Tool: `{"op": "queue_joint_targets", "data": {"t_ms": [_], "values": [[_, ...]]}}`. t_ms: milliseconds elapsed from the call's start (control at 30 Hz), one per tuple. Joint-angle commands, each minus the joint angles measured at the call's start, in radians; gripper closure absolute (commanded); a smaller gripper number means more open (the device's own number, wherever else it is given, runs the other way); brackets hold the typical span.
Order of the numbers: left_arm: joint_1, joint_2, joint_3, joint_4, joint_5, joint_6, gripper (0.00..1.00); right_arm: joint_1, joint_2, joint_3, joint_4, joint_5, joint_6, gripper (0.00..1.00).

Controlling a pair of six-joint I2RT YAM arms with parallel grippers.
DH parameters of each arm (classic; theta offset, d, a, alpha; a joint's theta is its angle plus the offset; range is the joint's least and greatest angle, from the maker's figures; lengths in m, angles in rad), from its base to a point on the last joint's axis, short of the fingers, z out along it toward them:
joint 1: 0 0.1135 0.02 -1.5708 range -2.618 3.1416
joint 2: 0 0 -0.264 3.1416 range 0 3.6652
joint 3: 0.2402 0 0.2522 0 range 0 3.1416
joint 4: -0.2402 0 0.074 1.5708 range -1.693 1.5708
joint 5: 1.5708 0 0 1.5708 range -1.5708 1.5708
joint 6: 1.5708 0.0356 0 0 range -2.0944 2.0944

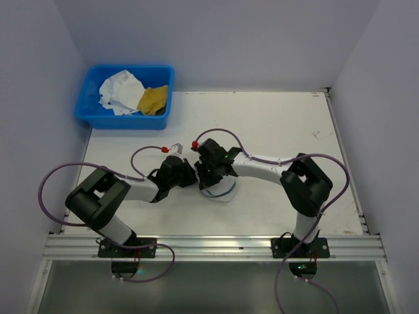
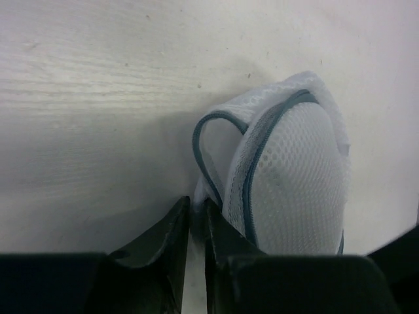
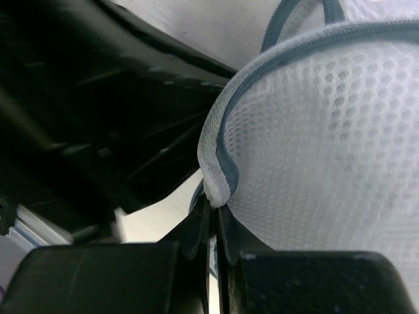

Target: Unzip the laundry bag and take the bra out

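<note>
- Laundry bag [image 1: 222,191] of white mesh, small and round with a dark grey zipper line on its rim, sits just below the centre of the top view on the white table [image 1: 281,124], mostly hidden under the two black wrists.
- Both arms reach inward from the lower corners of that view, and the left gripper [image 1: 190,178] and right gripper [image 1: 201,175] meet almost nose to nose over the bag's left edge.
- In the left wrist view, the bag [image 2: 294,176] fills the lower right of the frame, standing on edge, with the zipper line [image 2: 252,170] curving up its face.
- At the bottom centre of that view, the left gripper [image 2: 196,212] has its jaws drawn nearly together, with a fold of the bag's white fabric pinched between them.
- A thin dark grey fabric loop [image 2: 203,144] stands up from the bag just above those fingers.
- In the right wrist view, the mesh [image 3: 327,131] bulges across the right half of the frame.
- At the bottom centre, the right gripper [image 3: 213,212] is clamped tight on the bag's trimmed rim.
- The black body of the left arm [image 3: 98,98] darkens the upper left of that view.
- At the upper left of the top view, a blue rectangular plastic tub [image 1: 121,121] holds a crumpled white cloth [image 1: 120,90] and a yellow cloth [image 1: 152,99], well apart from the bag.
</note>
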Motion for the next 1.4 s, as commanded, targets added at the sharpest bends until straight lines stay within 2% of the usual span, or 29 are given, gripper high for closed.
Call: {"op": "queue_joint_targets", "data": {"t_ms": [0, 67, 167, 200, 300, 433, 533, 567, 633, 667, 933, 967, 1067, 1167, 1333, 1367], "values": [[0.041, -0.051, -0.065, -0.054, -0.053, -0.015, 0.8, -0.004, 0.059, 0.011, -0.022, -0.064, -0.006, 1.0], [0.065, -0.109, -0.098, -0.092, -0.076, -0.033, 0.7, -0.007, 0.087, 0.025, -0.032, -0.067, -0.001, 1.0], [0.099, -0.181, -0.139, -0.16, -0.118, -0.041, 0.48, -0.012, 0.107, 0.033, -0.032, -0.077, 0.008, 1.0], [0.104, -0.229, -0.142, -0.181, -0.129, -0.034, 0.34, -0.015, 0.118, 0.036, -0.032, -0.083, 0.008, 1.0], [0.113, -0.321, -0.145, -0.269, -0.172, -0.012, 0.16, -0.024, 0.134, 0.044, -0.032, -0.104, 0.008, 1.0], [0.119, -0.431, -0.133, -0.364, -0.212, 0.017, 0.12, -0.024, 0.125, 0.052, -0.034, -0.112, 0.006, 0.94], [0.124, -0.511, -0.104, -0.459, -0.273, 0.048, 0.12, -0.024, 0.078, 0.052, -0.038, -0.106, 0.003, 0.81], [0.125, -0.543, -0.096, -0.488, -0.301, 0.055, 0.12, -0.024, 0.063, 0.052, -0.04, -0.104, 0.003, 0.74], [0.133, -0.576, -0.072, -0.551, -0.321, 0.071, 0.11, -0.022, 0.03, 0.055, -0.04, -0.101, 0.006, 0.67], [0.135, -0.602, -0.063, -0.588, -0.342, 0.083, 0.11, -0.022, 0.0, 0.059, -0.048, -0.104, 0.005, 0.59], [0.142, -0.708, 0.049, -0.72, -0.421, 0.149, 0.03, -0.022, -0.137, 0.128, -0.095, -0.1, -0.003, 0.26], [0.144, -0.714, 0.06, -0.732, -0.425, 0.155, 0.02, -0.022, -0.148, 0.139, -0.104, -0.08, -0.004, 0.2], [0.148, -0.714, 0.103, -0.754, -0.426, 0.181, 0.0, -0.025, -0.183, 0.168, -0.114, 0.018, -0.036, 0.09], [0.161, -0.706, 0.151, -0.771, -0.413, 0.22, 0.0, -0.065, -0.221, 0.174, -0.118, 0.104, -0.064, 0.02], [0.252, -0.714, 0.235, -0.814, -0.353, 0.324, 0.0, -0.303, -0.371, 0.082, -0.112, 0.154, -0.04, 0.01], [0.275, -0.729, 0.24, -0.815, -0.326, 0.342, 0.0, -0.344, -0.452, 0.064, -0.105, 0.172, -0.035, 0.01]]}}
